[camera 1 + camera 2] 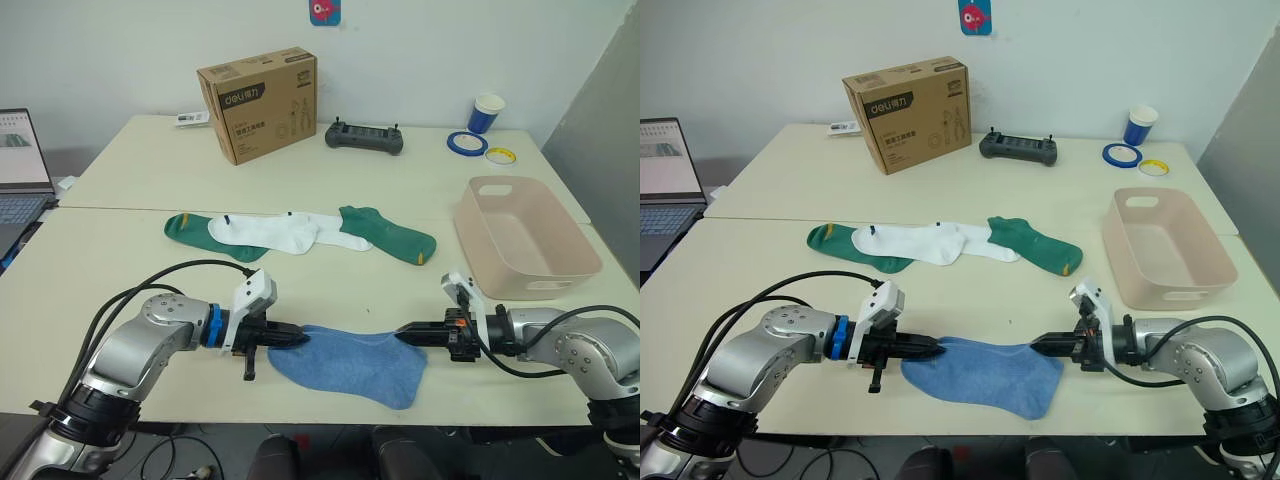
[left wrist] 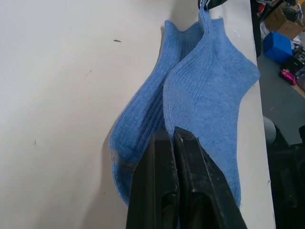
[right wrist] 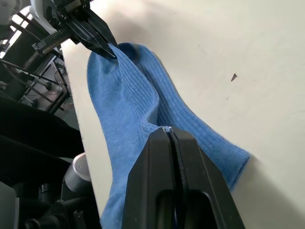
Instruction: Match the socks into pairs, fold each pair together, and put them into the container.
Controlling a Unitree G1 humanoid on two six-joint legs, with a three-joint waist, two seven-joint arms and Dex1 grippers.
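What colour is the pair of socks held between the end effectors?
Light blue socks, clearest in the left wrist view.

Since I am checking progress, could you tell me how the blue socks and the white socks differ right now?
The blue socks lie stacked at the near table edge; the white socks lie further back, overlapping in a row with the green socks. The blue socks are pinched at opposite ends by the left gripper and right gripper; the white socks are untouched. Both pairs are outside the container.

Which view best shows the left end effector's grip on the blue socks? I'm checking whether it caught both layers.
The left wrist view: the left end effector is shut on the stacked blue socks. Head views show them stretched flat; the right wrist view shows that pinch from afar.
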